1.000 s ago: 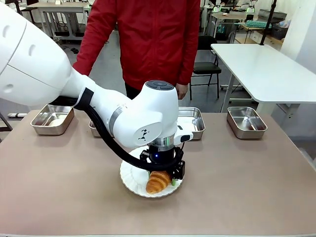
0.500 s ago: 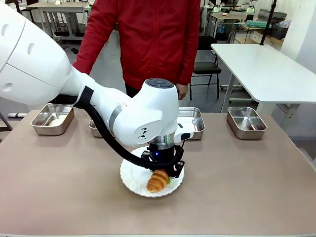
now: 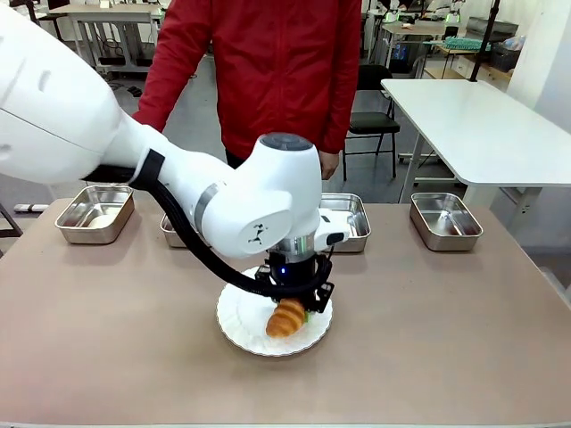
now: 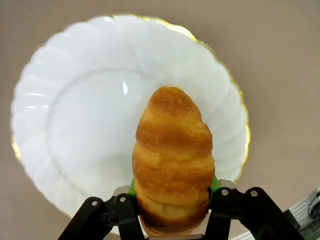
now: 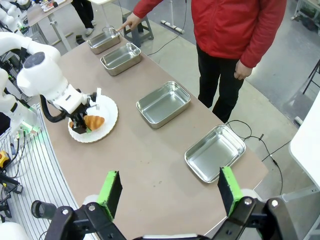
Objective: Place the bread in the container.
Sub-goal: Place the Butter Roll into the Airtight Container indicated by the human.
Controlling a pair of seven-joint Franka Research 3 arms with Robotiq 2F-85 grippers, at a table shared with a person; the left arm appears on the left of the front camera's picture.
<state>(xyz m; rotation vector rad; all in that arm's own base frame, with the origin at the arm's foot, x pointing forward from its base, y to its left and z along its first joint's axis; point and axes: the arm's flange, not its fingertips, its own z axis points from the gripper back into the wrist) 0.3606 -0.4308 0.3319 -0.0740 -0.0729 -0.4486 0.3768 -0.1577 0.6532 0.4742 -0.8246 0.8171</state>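
Item: bread (image 4: pixel 173 162), golden-brown, ridged, tapered, just above the white plate (image 3: pixel 239 328), clenched between the green pads of the left gripper (image 3: pixel 291 314). Handling: lift straight, squeeze lightly, carry beyond the plate to a steel container (image 3: pixel 349 218). Right gripper (image 5: pixel 169 192): spread wide, holding nothing.

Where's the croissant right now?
In the front view, the bread sits mid-table, clamped in the left gripper just above the white plate, nearer the robot than the row of steel pans.
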